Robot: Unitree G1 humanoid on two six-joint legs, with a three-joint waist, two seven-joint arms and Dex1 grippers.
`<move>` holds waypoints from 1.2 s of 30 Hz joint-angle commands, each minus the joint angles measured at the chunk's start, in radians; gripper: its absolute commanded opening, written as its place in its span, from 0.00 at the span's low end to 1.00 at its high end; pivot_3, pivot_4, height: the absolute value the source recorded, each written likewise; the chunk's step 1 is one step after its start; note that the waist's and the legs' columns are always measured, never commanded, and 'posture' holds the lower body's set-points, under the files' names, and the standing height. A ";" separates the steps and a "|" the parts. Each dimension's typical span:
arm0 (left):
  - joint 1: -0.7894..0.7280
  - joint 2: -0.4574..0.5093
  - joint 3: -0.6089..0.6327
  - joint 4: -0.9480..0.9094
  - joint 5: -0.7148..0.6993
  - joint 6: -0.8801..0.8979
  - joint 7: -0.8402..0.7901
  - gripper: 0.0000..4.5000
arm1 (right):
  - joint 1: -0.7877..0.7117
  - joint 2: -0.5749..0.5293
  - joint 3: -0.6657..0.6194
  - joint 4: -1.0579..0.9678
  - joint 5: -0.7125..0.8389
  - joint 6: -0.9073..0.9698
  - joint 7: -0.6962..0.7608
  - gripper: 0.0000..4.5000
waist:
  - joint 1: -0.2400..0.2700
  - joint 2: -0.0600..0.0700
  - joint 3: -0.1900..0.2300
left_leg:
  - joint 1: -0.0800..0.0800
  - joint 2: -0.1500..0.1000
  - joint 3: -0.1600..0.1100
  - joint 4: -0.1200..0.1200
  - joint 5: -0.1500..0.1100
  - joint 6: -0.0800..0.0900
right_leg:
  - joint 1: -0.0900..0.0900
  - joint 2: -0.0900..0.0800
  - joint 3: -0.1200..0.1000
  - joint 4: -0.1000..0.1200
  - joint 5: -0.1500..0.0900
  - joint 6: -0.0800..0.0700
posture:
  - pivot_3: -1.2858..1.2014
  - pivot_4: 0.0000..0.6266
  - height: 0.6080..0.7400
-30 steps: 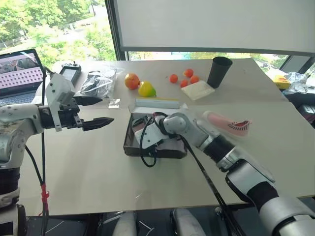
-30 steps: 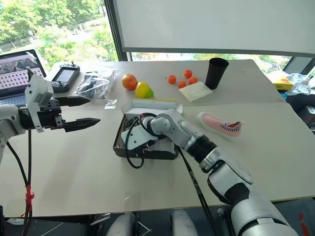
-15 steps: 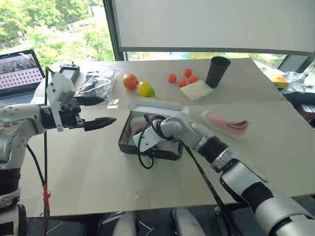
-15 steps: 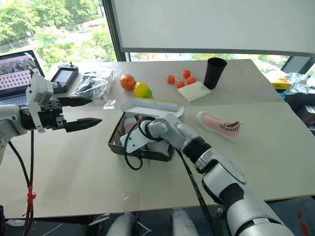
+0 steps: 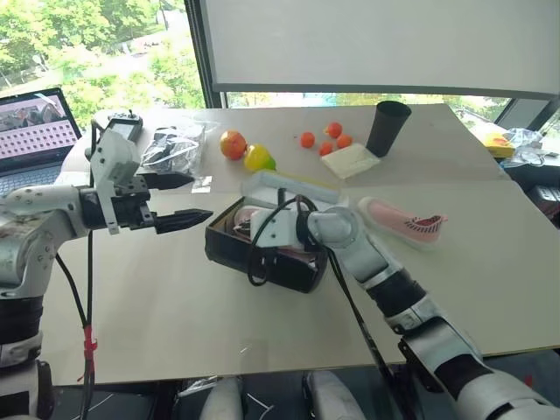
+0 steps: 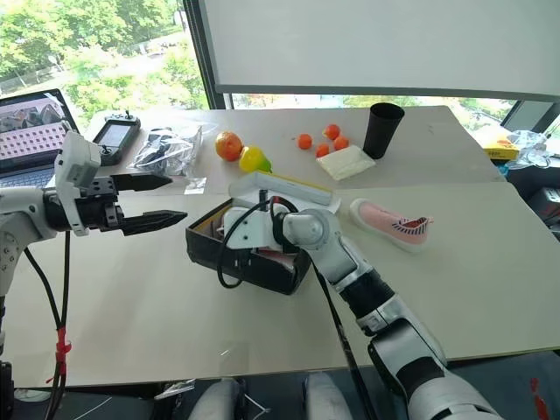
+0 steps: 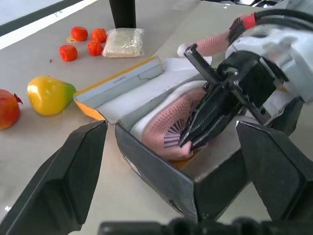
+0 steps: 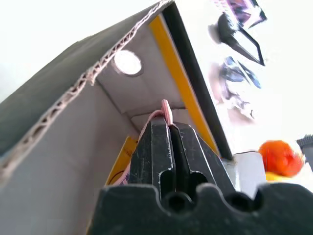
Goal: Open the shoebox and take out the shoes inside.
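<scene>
While right pincer sits clamped on the rim of the pink shoe inside the open shoebox, main risk is dragging the box along: near end already looks tipped off the desk, so the shoe may be wedged against the dark wall. Thin pinch on fabric only, per right wrist view; could slip out mid-lift and drop back in, or flip the box. Cable loop hanging off that arm at the box's front wall could snag the edge too.

Left pincer spread wide, hovering centre-left of frame, apart from the box, holding nothing. Could pin the box down; not doing so yet.

Shoebox at frame centre, long axis running roughly left-right, dipping slightly toward the right, lid folded back on the far side. Held shoe lies along that axis; toe direction can't be told. Second shoe already out, on the desk right of the box, long axis left-right, opening toward frame right.
</scene>
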State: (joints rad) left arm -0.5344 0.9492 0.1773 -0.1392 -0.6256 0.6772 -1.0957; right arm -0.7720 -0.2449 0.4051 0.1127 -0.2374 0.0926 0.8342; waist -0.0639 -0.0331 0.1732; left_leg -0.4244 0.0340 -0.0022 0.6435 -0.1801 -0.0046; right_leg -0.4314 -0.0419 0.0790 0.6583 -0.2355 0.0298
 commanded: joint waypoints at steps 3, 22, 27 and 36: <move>-0.030 0.003 0.002 0.007 0.009 -0.028 -0.016 1.00 | 0.030 0.065 -0.112 -0.146 0.099 0.216 -0.075 0.03 | -0.001 0.000 0.000 | 0.000 0.000 0.000 0.000 0.000 0.000 | 0.000 0.000 0.000 0.000 0.000 0.000 | 0.52 0.24 0.87; -0.065 -0.011 -0.032 0.040 0.039 -0.047 -0.049 1.00 | -0.120 -0.051 -0.041 -0.115 -0.165 0.110 -0.316 0.03 | -0.002 -0.001 0.000 | -0.002 0.000 0.000 0.000 0.000 0.000 | -0.002 0.000 0.000 0.000 0.000 0.000 | 0.52 0.24 0.87; -0.062 -0.016 -0.030 0.036 0.041 -0.047 -0.046 1.00 | -0.188 -0.079 -0.029 -0.099 -0.188 0.055 -0.296 0.03 | -0.006 -0.001 0.000 | -0.002 0.000 0.001 0.000 0.000 0.000 | -0.004 0.000 0.000 0.000 0.000 0.000 | 0.52 0.24 0.87; -0.048 -0.024 -0.020 0.024 0.040 -0.045 -0.037 1.00 | -0.249 -0.007 -0.073 -0.103 -0.069 0.089 -0.208 0.03 | -0.006 -0.001 0.000 | -0.005 0.000 0.000 0.000 0.000 0.000 | -0.006 0.000 0.000 0.001 0.000 -0.001 | 0.52 0.24 0.87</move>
State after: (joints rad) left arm -0.5787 0.9171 0.1349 -0.0928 -0.5843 0.6524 -1.1364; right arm -1.0025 -0.2681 0.3843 0.0512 -0.3706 0.1374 0.5988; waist -0.0697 -0.0338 0.1736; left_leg -0.4297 0.0341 -0.0018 0.6438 -0.1800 -0.0047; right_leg -0.4376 -0.0416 0.0795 0.6604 -0.2358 0.0291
